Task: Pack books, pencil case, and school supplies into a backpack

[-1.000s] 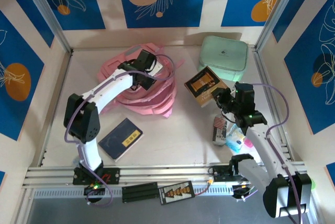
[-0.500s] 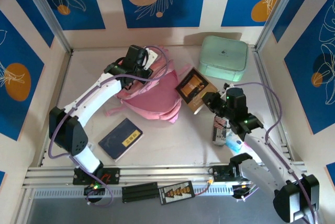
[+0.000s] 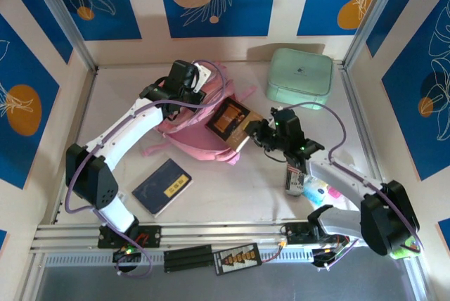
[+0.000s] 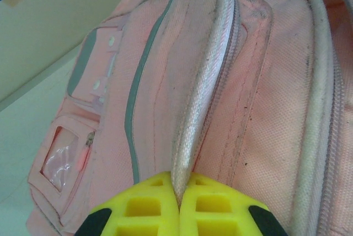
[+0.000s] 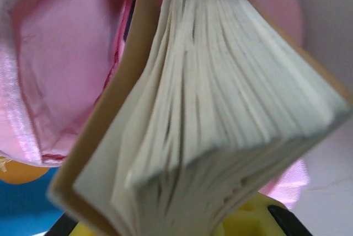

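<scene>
The pink backpack (image 3: 204,132) lies at the table's middle back. My left gripper (image 3: 184,92) is shut on its opening's silvery pink rim (image 4: 193,114), holding it up. My right gripper (image 3: 259,134) is shut on the brown and tan book (image 3: 229,122), which hangs tilted over the backpack's right side. In the right wrist view its fanned pages (image 5: 220,109) point at the pink lining (image 5: 60,65) of the open backpack. A navy book with a gold label (image 3: 162,186) lies flat at the front left.
A mint-green rounded box (image 3: 300,77) stands at the back right. A small can (image 3: 293,176) and colourful small supplies (image 3: 318,190) lie at the right front, under my right arm. Walls close in the table on three sides.
My right gripper has carried the brown and tan book leftward, from near the green box to over the backpack. My left gripper raised the backpack's rim within the last second and has since held still.
</scene>
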Tool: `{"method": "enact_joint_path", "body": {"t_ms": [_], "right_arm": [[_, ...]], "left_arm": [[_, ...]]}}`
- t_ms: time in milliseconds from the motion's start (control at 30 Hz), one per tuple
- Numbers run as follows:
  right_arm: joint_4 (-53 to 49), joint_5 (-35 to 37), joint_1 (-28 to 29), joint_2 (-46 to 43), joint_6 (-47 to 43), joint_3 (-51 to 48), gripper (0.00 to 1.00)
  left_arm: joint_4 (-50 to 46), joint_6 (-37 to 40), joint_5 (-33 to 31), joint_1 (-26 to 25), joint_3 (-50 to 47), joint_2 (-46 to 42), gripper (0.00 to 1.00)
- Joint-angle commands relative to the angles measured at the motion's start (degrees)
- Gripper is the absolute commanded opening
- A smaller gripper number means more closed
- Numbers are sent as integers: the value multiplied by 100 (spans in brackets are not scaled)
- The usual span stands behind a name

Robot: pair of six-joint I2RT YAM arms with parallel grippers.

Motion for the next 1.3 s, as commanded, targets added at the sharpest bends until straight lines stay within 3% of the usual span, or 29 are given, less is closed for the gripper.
{"method": "enact_joint_path", "body": {"t_ms": [0,167,467,733,900,1033,1267], "right_arm": [[1225,-293,45,280,507,496,10],[1615,-441,88,1075,916,1058,10],[919,376,430,2391,1338,1382,9],[1440,337,551,3394,1795,1865,10],[1555,729,652,3894,1993,2431,10],[1629,682,648,4419,1924,3005,13],[2598,214,643,5327,1690,3685,17]], "left_arm": [[694,-111,145,1,257,-324,0],[744,-187,151,-4,257,-371,0],[955,-304,302,1,178,-369,0],[942,-359,309,4,167,-306,0],[810,-345,222,25,322,-230,0],[841,-398,232,42,384,-213,0],[841,-497,319,106,486,-135,0]]}}
